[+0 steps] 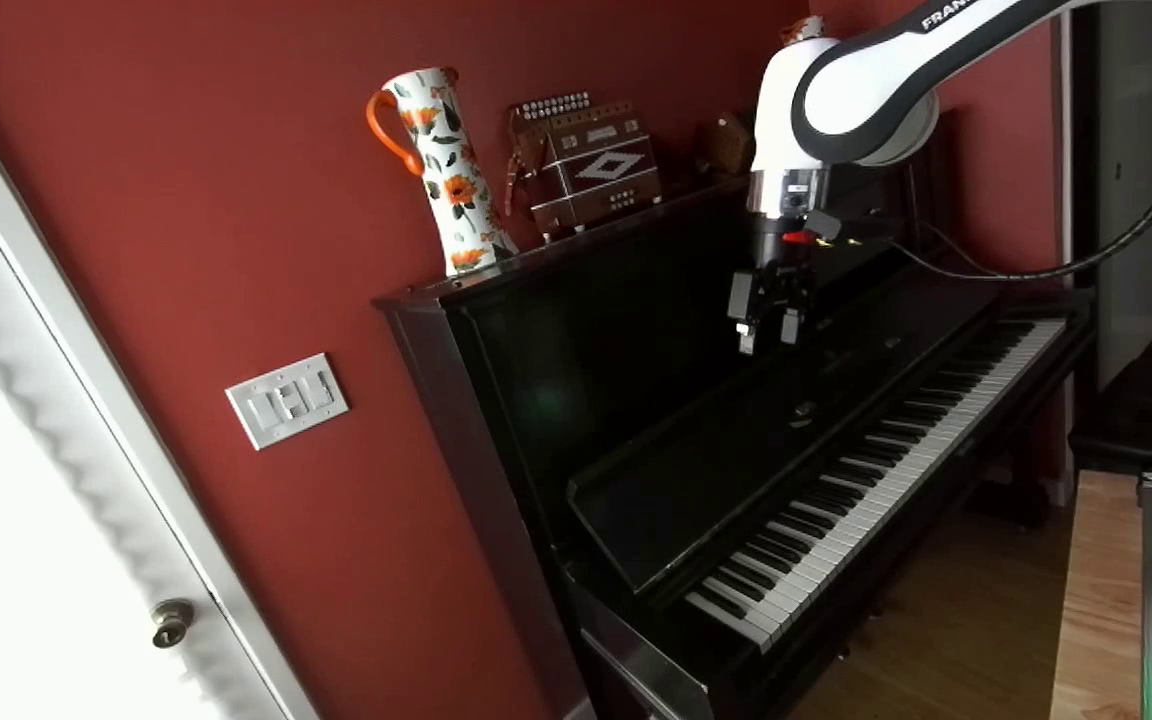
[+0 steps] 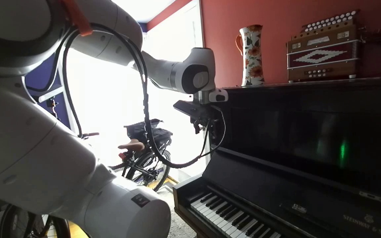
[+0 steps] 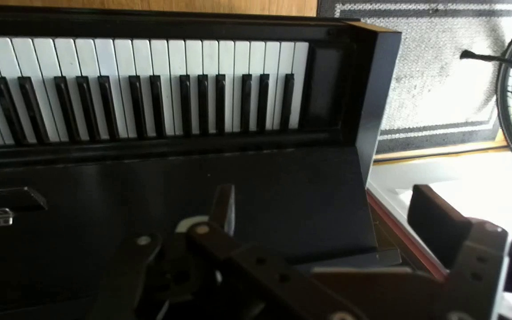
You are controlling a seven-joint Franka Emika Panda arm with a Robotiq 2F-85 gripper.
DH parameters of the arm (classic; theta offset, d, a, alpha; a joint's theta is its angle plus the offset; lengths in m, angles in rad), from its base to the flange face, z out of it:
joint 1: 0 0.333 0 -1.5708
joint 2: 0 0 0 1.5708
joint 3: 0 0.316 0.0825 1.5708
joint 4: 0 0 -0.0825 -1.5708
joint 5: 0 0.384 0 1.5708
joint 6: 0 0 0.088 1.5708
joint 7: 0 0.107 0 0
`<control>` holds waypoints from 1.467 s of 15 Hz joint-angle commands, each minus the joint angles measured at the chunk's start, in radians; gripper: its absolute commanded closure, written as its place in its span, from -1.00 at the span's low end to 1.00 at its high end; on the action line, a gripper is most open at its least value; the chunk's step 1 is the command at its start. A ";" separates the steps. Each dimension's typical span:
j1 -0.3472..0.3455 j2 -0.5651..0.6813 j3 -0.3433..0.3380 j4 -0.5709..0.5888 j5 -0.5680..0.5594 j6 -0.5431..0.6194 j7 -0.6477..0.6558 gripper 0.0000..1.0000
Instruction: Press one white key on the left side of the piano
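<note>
The glossy black piano (image 1: pixel 576 370) stands against the red wall; it also shows in an exterior view (image 2: pixel 293 132) and in the wrist view (image 3: pixel 282 178). Its row of white keys (image 1: pixel 804 578) runs along the front, with the left end near the door side. The left-end keys show in an exterior view (image 2: pixel 199 207) and at the upper right of the wrist view's key row (image 3: pixel 299 62). My gripper (image 1: pixel 769 338) points down, high above the keyboard, in front of the upper panel. It touches no key. In the wrist view the gripper's fingers (image 3: pixel 322 211) are wide apart with nothing between them.
A floral pitcher (image 1: pixel 458 190) and an accordion (image 1: pixel 596 165) stand on the piano top. A black cable (image 2: pixel 147 125) hangs in a loop from the arm. A bicycle (image 2: pixel 150 165) stands beyond the piano's left end. The piano's side cheek (image 3: pixel 378 84) borders the last keys.
</note>
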 commanded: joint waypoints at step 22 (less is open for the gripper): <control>0.056 0.664 0.063 -0.197 -0.035 0.625 -0.080 -1.00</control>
